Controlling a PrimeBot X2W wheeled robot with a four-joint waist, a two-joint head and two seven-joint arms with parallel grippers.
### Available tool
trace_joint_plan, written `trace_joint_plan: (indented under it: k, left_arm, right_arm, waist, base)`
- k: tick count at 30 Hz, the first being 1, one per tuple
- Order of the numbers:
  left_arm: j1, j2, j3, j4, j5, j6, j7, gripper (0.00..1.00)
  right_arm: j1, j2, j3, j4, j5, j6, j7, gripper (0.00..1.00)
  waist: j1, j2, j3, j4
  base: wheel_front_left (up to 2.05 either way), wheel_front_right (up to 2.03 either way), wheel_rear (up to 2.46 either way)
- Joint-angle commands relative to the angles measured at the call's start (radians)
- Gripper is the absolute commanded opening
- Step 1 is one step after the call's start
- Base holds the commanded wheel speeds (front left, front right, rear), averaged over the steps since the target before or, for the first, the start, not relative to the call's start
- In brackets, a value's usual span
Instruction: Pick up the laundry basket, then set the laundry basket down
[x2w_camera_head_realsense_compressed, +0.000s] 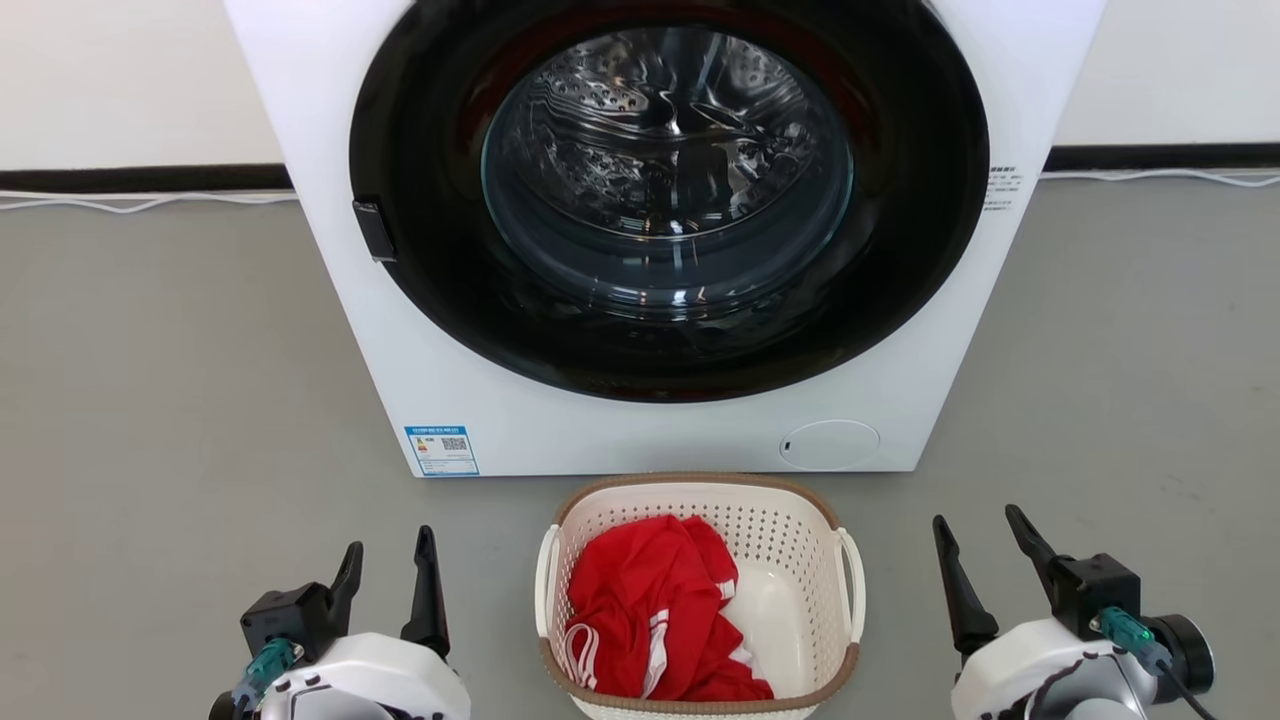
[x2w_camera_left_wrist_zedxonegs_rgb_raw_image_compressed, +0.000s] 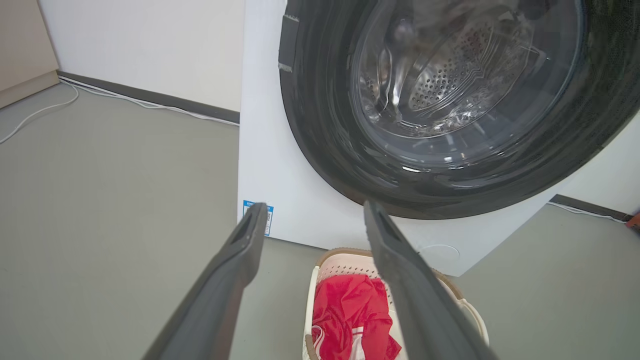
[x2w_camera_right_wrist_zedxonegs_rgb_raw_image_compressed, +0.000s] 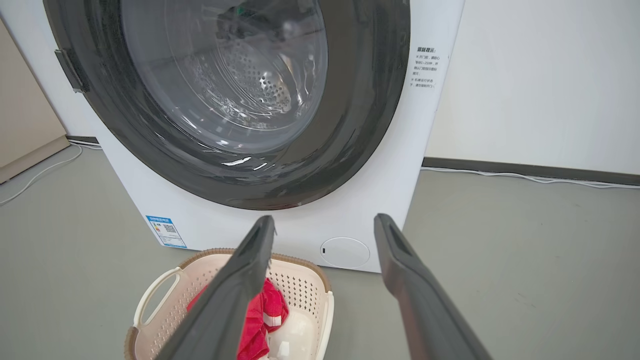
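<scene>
1. Head view: the laundry basket (x2w_camera_head_realsense_compressed: 790, 545) stands on the smooth grey floor (x2w_camera_head_realsense_compressed: 150, 400), just in front of the white washing machine (x2w_camera_head_realsense_compressed: 620, 430). It sits between the two pincers and neither touches it.
2. The basket is cream plastic and rounded-rectangular. Its walls are pierced with neat rows of small holes under a brown woven-look rim, and a smooth white loop handle (x2w_camera_head_realsense_compressed: 545, 580) sits on each side.
3. A crumpled red garment (x2w_camera_head_realsense_compressed: 640, 600) with thin white stripes lies inside, bunched toward the robot's left. The glossy basket bottom shows bare on the right.
4. The left pincer (x2w_camera_head_realsense_compressed: 389, 542) is spread wide and holds nothing. Its two long, dark, tapering fingers point toward the machine, apart from the basket's left handle.
5. The right pincer (x2w_camera_head_realsense_compressed: 975, 517) is likewise wide and empty (matte fingers, the same blade-like shape), apart from the basket's right side.
6. The machine's round door has a glossy black ring around domed glass (x2w_camera_head_realsense_compressed: 667, 170), and a perforated steel drum shows behind it.
7. Low on the machine's front are a blue-edged sticker (x2w_camera_head_realsense_compressed: 441, 451) and a flush round cap (x2w_camera_head_realsense_compressed: 829, 444).
8. A thin white cable (x2w_camera_head_realsense_compressed: 140, 203) runs along the dark skirting at the wall.
</scene>
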Motion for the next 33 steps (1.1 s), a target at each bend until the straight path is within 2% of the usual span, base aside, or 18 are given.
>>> trace_joint_plan:
  k: [1, 20, 21, 27, 31, 33]
  left_arm:
    - [-0.012, 0.012, 0.034, -0.036, 0.002, -0.007, -0.006, 1.0]
    - [0.027, 0.012, 0.026, -0.075, -0.018, 0.011, -0.006, 1.0]
    - [0.042, -0.001, -0.001, -0.032, -0.013, 0.002, 0.001, 0.0]
    - [0.072, -0.006, 0.004, 0.009, -0.039, -0.002, 0.011, 0.0]
    - [0.071, -0.006, 0.011, 0.001, -0.079, -0.009, 0.023, 0.0]
    - [0.071, -0.005, 0.014, -0.003, -0.099, -0.012, 0.028, 0.0]
  right_arm:
    - [-0.005, 0.001, 0.022, -0.037, 0.0, 0.005, -0.012, 1.0]
    - [0.03, 0.001, 0.006, -0.06, -0.029, 0.005, -0.012, 1.0]
    - [0.048, 0.002, -0.014, -0.021, -0.018, 0.0, 0.001, 0.0]
    - [0.078, 0.007, -0.019, 0.017, 0.015, -0.002, 0.018, 0.0]
    - [0.077, 0.007, -0.022, 0.006, 0.07, -0.001, 0.032, 0.0]
    - [0.079, 0.007, -0.021, -0.001, 0.097, -0.001, 0.036, 0.0]
  waist:
    - [0.0, -0.0001, -0.007, 0.002]
    - [0.0, -0.0001, -0.05, -0.013]
    - [0.0, -0.0001, -0.05, -0.013]
    - [0.0003, -0.0001, -0.049, -0.012]
    - [0.0023, -0.0001, -0.05, -0.012]
    - [0.0014, -0.0001, -0.049, -0.012]
  base:
    - [0.0, 0.0, 0.0]
    - [0.0, 0.0, 0.0]
    - [0.0, 0.0, 0.0]
    - [0.0, 0.0, 0.0]
    - [0.0, 0.0, 0.0]
    - [0.0, 0.0, 0.0]
